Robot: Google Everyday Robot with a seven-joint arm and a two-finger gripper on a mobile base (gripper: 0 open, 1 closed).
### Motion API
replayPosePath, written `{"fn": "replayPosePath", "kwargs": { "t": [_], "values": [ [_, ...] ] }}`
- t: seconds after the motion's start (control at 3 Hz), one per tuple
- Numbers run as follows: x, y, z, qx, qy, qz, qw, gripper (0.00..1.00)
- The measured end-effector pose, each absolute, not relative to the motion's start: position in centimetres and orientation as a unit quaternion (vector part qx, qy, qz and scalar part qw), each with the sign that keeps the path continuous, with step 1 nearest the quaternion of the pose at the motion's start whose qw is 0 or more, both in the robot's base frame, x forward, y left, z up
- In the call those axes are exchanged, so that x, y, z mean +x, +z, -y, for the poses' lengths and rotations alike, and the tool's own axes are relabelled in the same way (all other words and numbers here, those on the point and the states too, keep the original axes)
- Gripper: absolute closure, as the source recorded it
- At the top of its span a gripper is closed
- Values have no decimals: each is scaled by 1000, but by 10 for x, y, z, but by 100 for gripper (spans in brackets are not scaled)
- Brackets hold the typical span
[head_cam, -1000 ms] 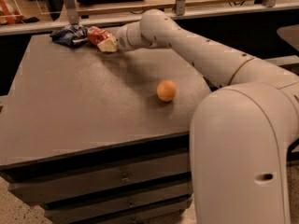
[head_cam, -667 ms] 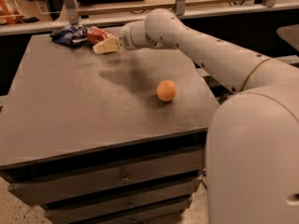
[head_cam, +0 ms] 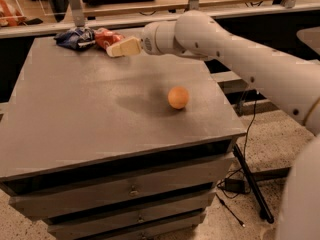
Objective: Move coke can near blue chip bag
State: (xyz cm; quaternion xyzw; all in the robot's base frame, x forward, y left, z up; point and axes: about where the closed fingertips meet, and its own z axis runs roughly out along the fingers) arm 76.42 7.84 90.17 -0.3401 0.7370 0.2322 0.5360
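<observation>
My fingers [head_cam: 122,48] hover near the middle of the surface's back edge, at the coke can [head_cam: 106,36], which lies just right of the blue chip bag [head_cam: 75,37]. I do not grip it.

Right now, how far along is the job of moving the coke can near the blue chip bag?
Looks done: the coke can lies beside the blue chip bag at the back left of the table. In hand: the tool is next to the can; it does not hold it. Left: only to pull further away.
</observation>
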Motion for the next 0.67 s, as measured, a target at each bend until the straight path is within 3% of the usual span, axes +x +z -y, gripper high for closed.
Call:
{"fn": "replayPosePath", "kwargs": {
  "t": [0.67],
  "values": [
    [704,929,25,-266,158,-750,584,0]
  ]
}}
